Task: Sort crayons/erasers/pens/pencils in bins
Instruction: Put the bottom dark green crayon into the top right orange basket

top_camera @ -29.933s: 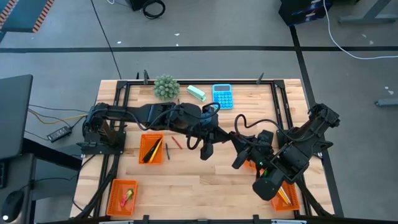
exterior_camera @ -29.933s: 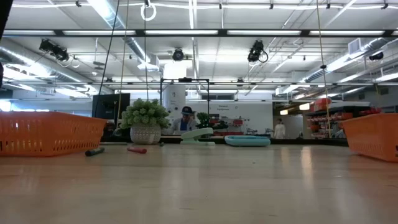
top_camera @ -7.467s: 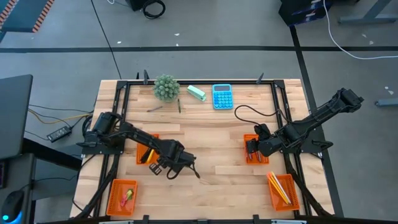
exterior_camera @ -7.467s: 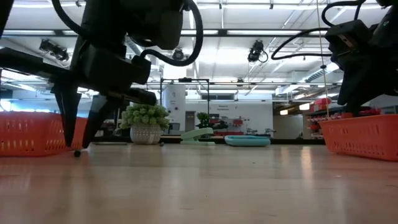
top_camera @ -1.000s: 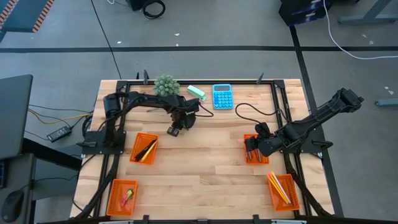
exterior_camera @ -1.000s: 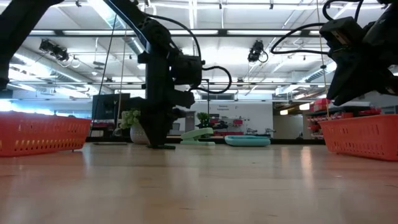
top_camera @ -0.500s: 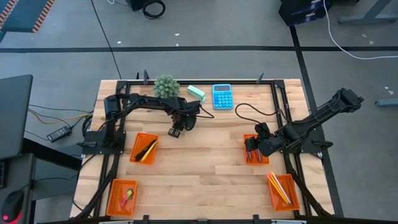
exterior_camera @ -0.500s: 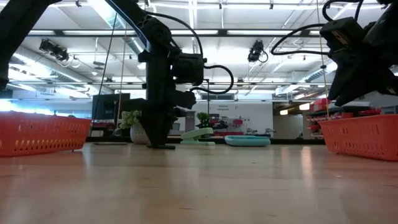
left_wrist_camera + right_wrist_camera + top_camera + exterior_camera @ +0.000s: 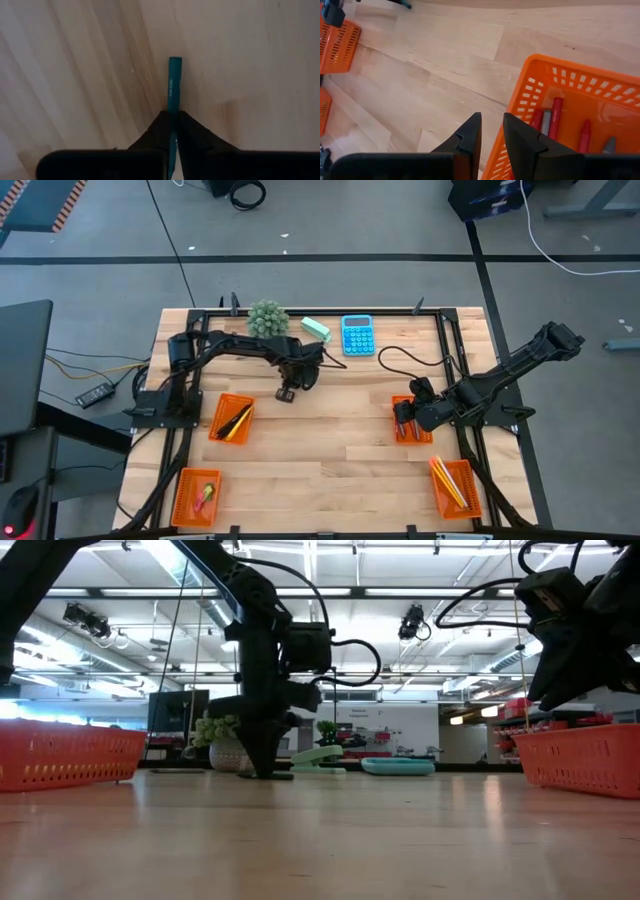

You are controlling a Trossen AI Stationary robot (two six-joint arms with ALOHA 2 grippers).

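Observation:
My left gripper (image 9: 286,394) is low over the middle of the table, a little toward its far edge, and is shut on a slim teal pen (image 9: 174,80). In the low view the left gripper (image 9: 262,772) reaches down to the tabletop. My right gripper (image 9: 400,420) waits over the left rim of the right-hand orange bin (image 9: 516,100), fingers slightly apart (image 9: 492,137). Red crayons (image 9: 555,117) lie in that bin. Three more orange bins sit at the left (image 9: 232,418), the near left (image 9: 197,495) and the near right (image 9: 455,485). My left gripper pinches the teal pen between its two fingertips (image 9: 161,125), coming from above and pointing down. The fingers lie along the pen's length, on its shaft (image 9: 173,107). The free end (image 9: 175,61) sticks out past the fingertips, close to the wood; I cannot tell whether it touches.
A small potted plant (image 9: 267,320), a mint-green block (image 9: 316,329) and a blue calculator (image 9: 358,335) stand along the far edge. A black frame runs round the table. Bare wood lies between the left and right bins.
My left gripper has shifted a little toward the table's left and come down to the tabletop.

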